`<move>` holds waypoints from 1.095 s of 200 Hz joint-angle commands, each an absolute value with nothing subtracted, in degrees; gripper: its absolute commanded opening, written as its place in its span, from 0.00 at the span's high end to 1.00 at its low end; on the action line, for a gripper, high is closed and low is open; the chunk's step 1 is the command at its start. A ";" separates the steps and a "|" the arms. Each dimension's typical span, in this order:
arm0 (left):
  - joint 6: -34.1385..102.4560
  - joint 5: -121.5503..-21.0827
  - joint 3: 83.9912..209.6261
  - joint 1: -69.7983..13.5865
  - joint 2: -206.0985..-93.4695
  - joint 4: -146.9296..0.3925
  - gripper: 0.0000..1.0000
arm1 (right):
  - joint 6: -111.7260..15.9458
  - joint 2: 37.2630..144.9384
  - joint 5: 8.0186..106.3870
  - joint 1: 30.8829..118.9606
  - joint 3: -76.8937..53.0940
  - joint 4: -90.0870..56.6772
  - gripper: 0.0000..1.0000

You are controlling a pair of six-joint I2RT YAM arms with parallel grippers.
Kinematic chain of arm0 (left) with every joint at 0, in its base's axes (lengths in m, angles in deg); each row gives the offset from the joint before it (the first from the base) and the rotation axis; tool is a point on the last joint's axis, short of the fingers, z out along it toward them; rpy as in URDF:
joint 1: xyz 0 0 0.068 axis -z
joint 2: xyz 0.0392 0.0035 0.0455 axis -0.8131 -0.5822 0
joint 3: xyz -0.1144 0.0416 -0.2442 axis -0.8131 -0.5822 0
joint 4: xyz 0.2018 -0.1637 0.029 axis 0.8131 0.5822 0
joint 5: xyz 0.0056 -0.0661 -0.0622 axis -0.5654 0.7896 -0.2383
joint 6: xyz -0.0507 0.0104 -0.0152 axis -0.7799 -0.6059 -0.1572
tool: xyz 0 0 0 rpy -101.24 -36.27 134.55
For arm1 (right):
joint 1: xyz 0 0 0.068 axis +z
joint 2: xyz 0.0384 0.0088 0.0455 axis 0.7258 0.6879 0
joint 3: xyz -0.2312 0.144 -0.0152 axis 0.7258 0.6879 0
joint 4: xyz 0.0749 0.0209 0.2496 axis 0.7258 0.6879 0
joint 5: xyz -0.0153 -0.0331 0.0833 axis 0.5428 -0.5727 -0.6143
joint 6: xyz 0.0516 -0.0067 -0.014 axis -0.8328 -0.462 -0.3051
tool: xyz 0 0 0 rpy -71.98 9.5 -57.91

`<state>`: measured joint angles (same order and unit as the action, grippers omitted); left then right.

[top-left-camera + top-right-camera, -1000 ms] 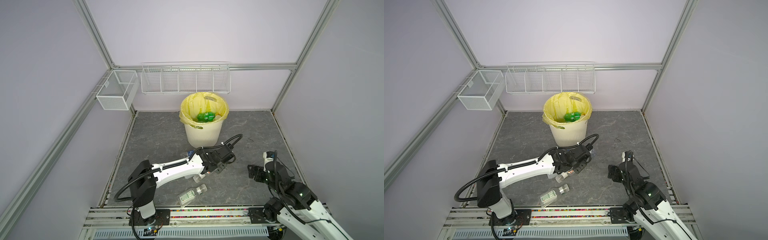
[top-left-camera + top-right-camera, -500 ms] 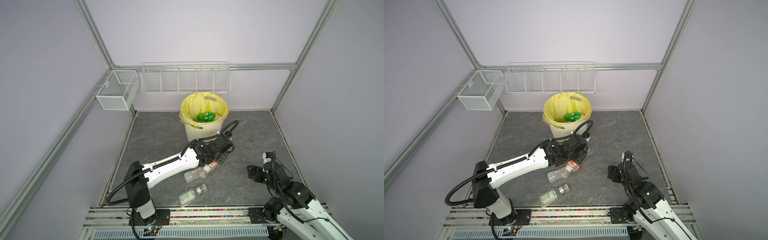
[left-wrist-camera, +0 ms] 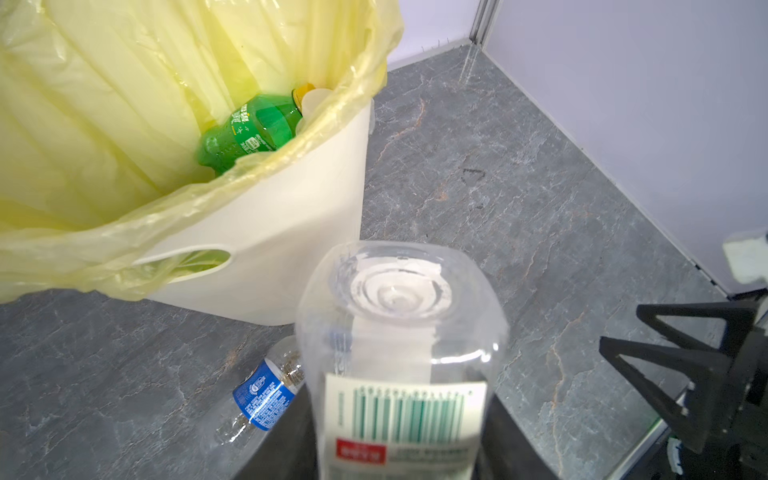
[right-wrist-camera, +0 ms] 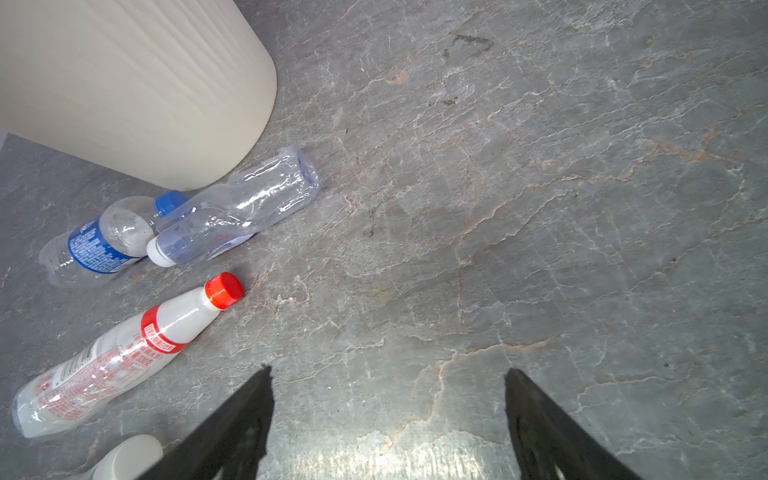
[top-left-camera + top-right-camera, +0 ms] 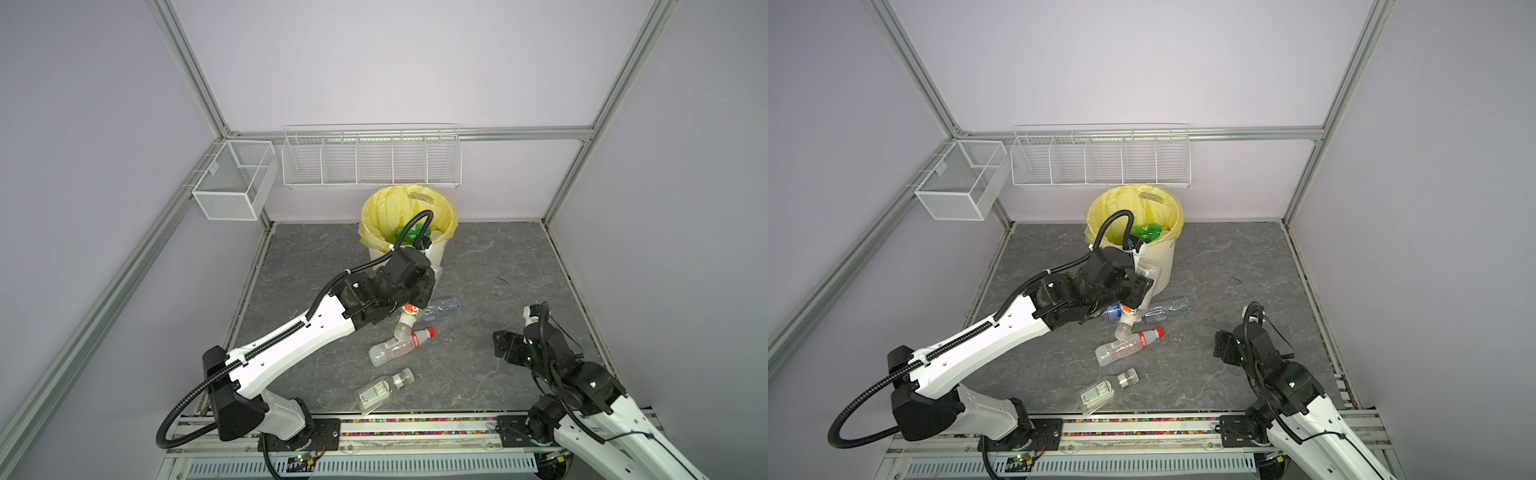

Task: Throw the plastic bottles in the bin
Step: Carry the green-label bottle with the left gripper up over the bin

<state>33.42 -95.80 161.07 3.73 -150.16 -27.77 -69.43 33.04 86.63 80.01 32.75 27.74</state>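
You have five plastic bottles outside the bin (image 5: 1165, 259) and one green bottle (image 3: 249, 133) showing inside it. You also have two arms and two white wire baskets, one (image 5: 235, 185) on the side wall at 10 o'clock and one (image 5: 370, 158) on the back wall at 12 o'clock.

The bin stands at 12 o'clock on the grey worktop (image 5: 498, 270). It is a cream bucket with a cut-out handle, lined with a yellow bag (image 5: 374, 216). The green bottle lies on its side in the bag and has a yellow cap (image 3: 302, 89).

Your left pincer (image 5: 1140, 289) is clenched on the held bottle (image 3: 399, 332), just at 6 o'clock of the bin and clear of the worktop. This bottle is clear and squarish, with a white label showing a green barcode and a red block. Its base is turned toward the bin's wall.

Four bottles lie loose near the middle of the worktop:
- The blue-labelled bottle (image 4: 99, 245) has a blue cap.
- The crumpled clear bottle (image 4: 245, 203) has a white cap and lies against the blue-labelled one, close to the bin's foot.
- The red-capped bottle (image 4: 112, 357) has red print and lies at 6 o'clock of those two.
- The green-labelled bottle (image 5: 380, 390) lies nearest the front rail.

Your right pincer (image 4: 387, 370) hangs released at 4 o'clock, with its jaws wide apart and nothing between them. It is well apart from the bottles.
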 commanded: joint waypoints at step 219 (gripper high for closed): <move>17.46 -73.36 147.69 -35.98 -129.38 -25.00 0.56 | -71.05 41.78 83.69 79.86 32.91 22.28 0.12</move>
<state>20.29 -78.56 150.33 -30.84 -131.34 -26.48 -70.11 42.11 83.90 80.01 32.86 23.00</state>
